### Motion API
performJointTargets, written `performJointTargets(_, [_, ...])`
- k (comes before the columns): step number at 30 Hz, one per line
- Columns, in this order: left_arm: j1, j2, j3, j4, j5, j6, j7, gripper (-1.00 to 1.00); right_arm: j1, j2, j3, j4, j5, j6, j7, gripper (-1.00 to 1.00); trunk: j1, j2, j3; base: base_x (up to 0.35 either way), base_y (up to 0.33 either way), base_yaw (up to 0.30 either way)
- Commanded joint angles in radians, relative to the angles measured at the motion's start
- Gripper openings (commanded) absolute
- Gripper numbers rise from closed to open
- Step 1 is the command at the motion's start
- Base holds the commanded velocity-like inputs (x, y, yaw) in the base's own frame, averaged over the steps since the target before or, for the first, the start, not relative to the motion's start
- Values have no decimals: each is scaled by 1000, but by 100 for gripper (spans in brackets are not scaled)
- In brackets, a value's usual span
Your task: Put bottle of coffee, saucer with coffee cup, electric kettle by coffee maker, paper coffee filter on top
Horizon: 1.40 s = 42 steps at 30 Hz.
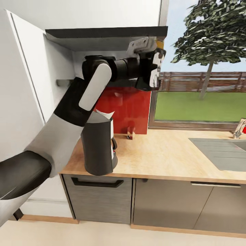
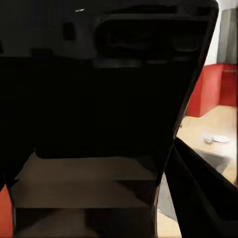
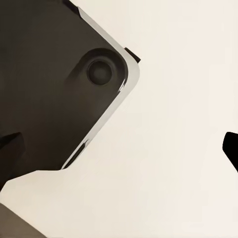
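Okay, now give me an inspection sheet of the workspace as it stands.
Surface: light wood countertop, with a steel sink and a tap at its right end.
Job's things: coffee maker stands upright at the counter's left end. Dark coffee jar with an amber lid sits up by the black shelf, held in the left fingers.
Clutter: small clear item by the red backsplash.
Grippers: left arm is raised to shelf height, and its grip is closed on the coffee jar. The right gripper's state cannot be told.
Cables: nothing seen.
Surroundings: grey cabinets below, and a window looking onto a lawn, fence and tree.
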Motion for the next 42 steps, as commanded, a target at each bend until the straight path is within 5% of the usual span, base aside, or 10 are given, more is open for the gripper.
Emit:
performJointTargets(1, [0,0,1,-1,-8,4,-2,-100,-1,0,5,3,-9,-6,6,100,0,-1,-1,0,0,0])
performJointTargets(6, [119,8,2,-72,-8,-1,-105,-100,-1,0,4,3,-9,-7,6,100,0,-1,-1,0,0,0])
performJointTargets(18, [343,90,1,-305,-8,1,-136,-100,-1,0,5,3,-9,-7,6,100,0,-1,-1,0,0,0])
performJointTargets(19, [434,102,1,-344,-8,-2,-194,-100,-1,0,5,3,-9,-7,6,100,0,-1,-1,0,0,0])
performJointTargets(22, [496,128,1,-357,-9,-8,-249,-100,-1,0,5,3,-9,-7,6,100,0,-1,-1,0,0,0])
performJointTargets(23, [573,156,-1,-363,-9,-45,-287,-100,-1,0,5,3,-9,-7,6,100,0,-1,-1,0,0,0])
performJointTargets(28, [620,198,-60,-366,-9,-81,-335,-100,-1,0,4,3,-9,-7,6,100,0,-1,-1,0,0,0])
performJointTargets(31, [628,240,-120,-367,-9,-140,-342,-100,-1,0,4,3,-9,-7,6,100,0,-1,-1,0,0,0])
performJointTargets(36, [656,379,-266,-367,-9,-310,-410,-100,-1,0,4,3,-8,-6,6,100,0,-1,-1,0,0,0])
performJointTargets(42, [782,494,-293,-370,-9,-451,-502,-100,-1,0,4,3,-8,-6,6,100,0,-1,-1,0,0,0])
